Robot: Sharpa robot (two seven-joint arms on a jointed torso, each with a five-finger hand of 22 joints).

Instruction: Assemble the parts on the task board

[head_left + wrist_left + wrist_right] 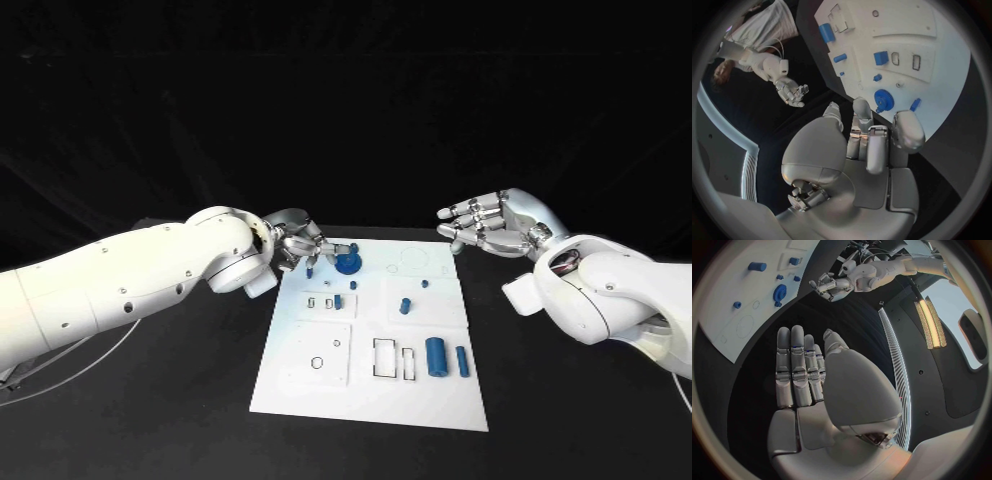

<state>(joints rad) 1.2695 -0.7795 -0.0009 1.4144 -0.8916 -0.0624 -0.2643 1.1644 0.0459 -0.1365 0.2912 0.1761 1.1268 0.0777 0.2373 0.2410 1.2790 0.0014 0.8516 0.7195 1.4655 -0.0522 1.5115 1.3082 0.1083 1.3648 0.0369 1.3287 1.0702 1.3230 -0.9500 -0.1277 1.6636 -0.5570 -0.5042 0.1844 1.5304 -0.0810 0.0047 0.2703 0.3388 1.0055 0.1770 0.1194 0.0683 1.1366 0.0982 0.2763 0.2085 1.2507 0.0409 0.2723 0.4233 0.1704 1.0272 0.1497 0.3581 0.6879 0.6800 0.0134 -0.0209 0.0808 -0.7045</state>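
The white task board [378,385] lies in the middle of the black table. A blue gear [349,265] sits near its far left corner and appears again in the left wrist view [883,97]. My left hand [303,243] hovers just left of the gear with its fingers curled in. A small blue peg [307,268] sits right at one fingertip [907,125], over the board's left edge [915,104]; whether the hand holds it I cannot tell. My right hand [490,225] hangs beyond the board's far right corner, fingers straight [792,370], holding nothing.
Other blue parts are on the board: a square block [340,300], two small pieces [405,304] [426,283], and a thick cylinder [436,358] beside a slim one [463,361] at the near right. Empty rectangular slots [385,358] lie left of them.
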